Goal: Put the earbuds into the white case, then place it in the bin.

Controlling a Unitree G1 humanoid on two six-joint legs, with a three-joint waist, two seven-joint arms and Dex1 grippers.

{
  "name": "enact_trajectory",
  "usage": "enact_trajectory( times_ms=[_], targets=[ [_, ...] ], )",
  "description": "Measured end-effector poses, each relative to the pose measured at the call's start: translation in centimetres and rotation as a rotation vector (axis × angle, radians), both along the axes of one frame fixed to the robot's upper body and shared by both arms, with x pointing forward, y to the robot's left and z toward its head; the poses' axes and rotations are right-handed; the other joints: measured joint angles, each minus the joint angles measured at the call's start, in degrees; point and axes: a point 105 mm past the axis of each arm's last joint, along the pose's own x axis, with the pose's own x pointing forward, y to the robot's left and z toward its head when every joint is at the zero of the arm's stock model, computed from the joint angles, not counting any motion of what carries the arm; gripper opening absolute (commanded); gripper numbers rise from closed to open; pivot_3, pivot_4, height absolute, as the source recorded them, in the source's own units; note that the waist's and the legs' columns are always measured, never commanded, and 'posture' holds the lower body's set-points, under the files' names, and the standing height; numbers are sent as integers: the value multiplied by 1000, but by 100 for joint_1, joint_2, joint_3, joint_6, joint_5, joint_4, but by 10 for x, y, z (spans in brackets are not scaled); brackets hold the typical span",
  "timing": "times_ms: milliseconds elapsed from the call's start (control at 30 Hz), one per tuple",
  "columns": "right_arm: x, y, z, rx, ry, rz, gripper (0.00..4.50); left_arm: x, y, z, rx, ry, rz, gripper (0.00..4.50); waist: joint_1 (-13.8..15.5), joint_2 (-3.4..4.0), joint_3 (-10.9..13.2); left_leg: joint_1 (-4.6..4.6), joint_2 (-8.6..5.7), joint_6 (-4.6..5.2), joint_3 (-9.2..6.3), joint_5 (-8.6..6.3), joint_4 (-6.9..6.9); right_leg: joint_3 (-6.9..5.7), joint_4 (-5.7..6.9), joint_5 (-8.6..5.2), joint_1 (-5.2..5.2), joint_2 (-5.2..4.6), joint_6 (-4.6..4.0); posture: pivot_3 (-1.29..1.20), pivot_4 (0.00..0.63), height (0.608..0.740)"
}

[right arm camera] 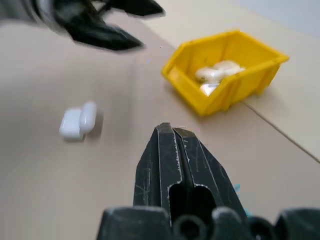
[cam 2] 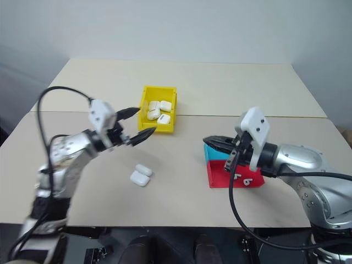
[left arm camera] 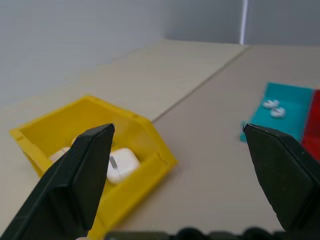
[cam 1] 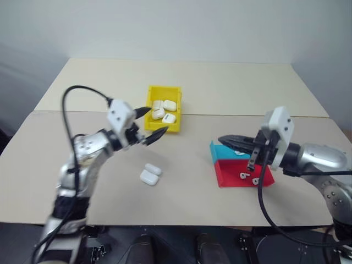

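A: From the head camera, what is the left gripper point(cam 1: 149, 122) doing?
B: It hangs above the table point(cam 1: 99, 181) with its two black fingers spread wide and nothing between them. The bin point(cam 1: 163, 91) sits just past its tips, with four white cases point(cam 1: 164, 110) lying inside.

A: And the right gripper point(cam 1: 226, 140)?
B: Its fingers are pressed together, empty, pointing toward the left one. Right under it lies the teal-and-red tray point(cam 1: 230, 177), with earbuds point(cam 1: 245, 175) on the red half. An open white case point(cam 1: 149, 174) rests on the table between the two grippers, nearer the left one and below it.

A: The left wrist camera?
B: The fingers point(left arm camera: 75, 180) stand far apart. Beyond one of them is the yellow bin point(left arm camera: 150, 150), a case showing inside; past the other, two earbuds point(left arm camera: 274, 107) lie on the tray's teal part.

A: The right wrist camera?
B: Closed fingers point(right arm camera: 182, 170), tips touching. Ahead of them is the bin point(right arm camera: 240, 85) with cases in it, the open case point(right arm camera: 79, 121) off to one side on the table, and the left gripper point(right arm camera: 125, 25) blurred above that.
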Motion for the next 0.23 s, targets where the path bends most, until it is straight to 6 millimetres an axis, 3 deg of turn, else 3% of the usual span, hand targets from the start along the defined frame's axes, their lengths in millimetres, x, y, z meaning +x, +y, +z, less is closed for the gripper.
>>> enact_trajectory(
  times_ms=[133,233],
  targets=[
    [-15,-14,-12,-66,37,60,0,-39,23,4,64,73,-74,4473,10,0,0,14,0,1,1,-1,0,1,7,0,7,0,0,0,150,740],
    [-19,-24,-11,-95,39,66,0,-54,38,5,96,110,-70,4473,10,-1,0,23,0,0,2,0,1,1,18,0,10,0,-1,0,150,740]
  ],
)
